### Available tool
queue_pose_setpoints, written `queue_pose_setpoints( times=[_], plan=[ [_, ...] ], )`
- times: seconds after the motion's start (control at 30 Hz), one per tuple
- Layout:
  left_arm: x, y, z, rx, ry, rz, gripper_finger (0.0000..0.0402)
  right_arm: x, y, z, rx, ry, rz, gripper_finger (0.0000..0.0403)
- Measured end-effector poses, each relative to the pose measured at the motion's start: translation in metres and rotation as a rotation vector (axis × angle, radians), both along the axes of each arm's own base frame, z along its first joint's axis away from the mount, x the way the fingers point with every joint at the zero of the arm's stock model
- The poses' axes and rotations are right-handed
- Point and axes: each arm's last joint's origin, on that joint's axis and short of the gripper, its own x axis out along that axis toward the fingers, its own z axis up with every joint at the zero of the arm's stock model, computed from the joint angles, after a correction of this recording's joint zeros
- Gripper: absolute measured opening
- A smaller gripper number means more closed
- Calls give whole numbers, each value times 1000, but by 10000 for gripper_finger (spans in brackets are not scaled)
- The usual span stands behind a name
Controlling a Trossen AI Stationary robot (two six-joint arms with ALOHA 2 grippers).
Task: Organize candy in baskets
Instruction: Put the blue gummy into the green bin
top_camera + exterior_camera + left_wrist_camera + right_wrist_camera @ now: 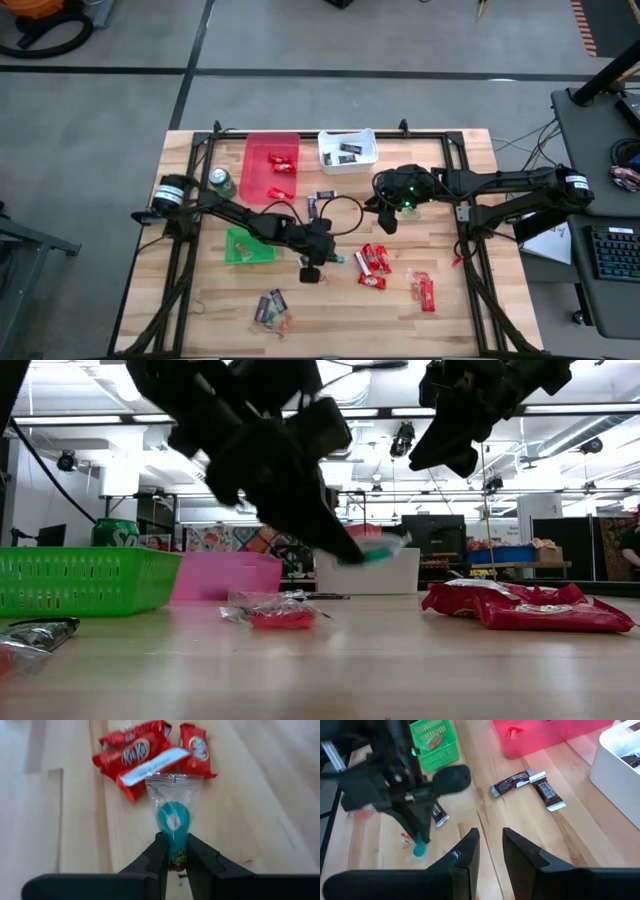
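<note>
One teal candy (pixel 172 820) hangs in the left pincer (pixel 174 851), pinched around its body, just above the surface (pixel 340 310) at centre frame. That hold could slip before the green basket (pixel 245 250). Right pincer (pixel 487 845) hovers empty, fingers apart.

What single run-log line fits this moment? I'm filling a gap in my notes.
left gripper: shut on clear-wrapped teal ring candy, beside red KitKat bars | right gripper: empty, above dark mini bars
</note>
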Motion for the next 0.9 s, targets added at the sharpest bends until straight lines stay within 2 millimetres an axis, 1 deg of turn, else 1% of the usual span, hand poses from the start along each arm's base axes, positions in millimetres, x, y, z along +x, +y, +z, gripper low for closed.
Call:
queue_pose_setpoints(
  times=[0.13,0.27,0.43,0.6,0.67,0.77,0.9],
  plan=[
    [-13,2,24,9,31,1,38,0,0,0,-1,0,1,82],
    [-35,6,48,-9,132,38,38,0,0,0,-2,-1,1,79],
    [-72,12,78,4,262,137,38,1,0,1,-8,-22,2,73],
    [-116,20,100,-38,443,266,38,1,-1,1,-27,-17,-25,76],
    [-132,22,107,-56,508,322,38,1,-2,0,-36,-15,-37,78],
    [-150,23,111,-82,568,387,38,1,-2,0,-39,-14,-39,79],
    [-164,21,107,-117,634,414,38,1,-2,0,-45,-14,-34,75]
  ],
)
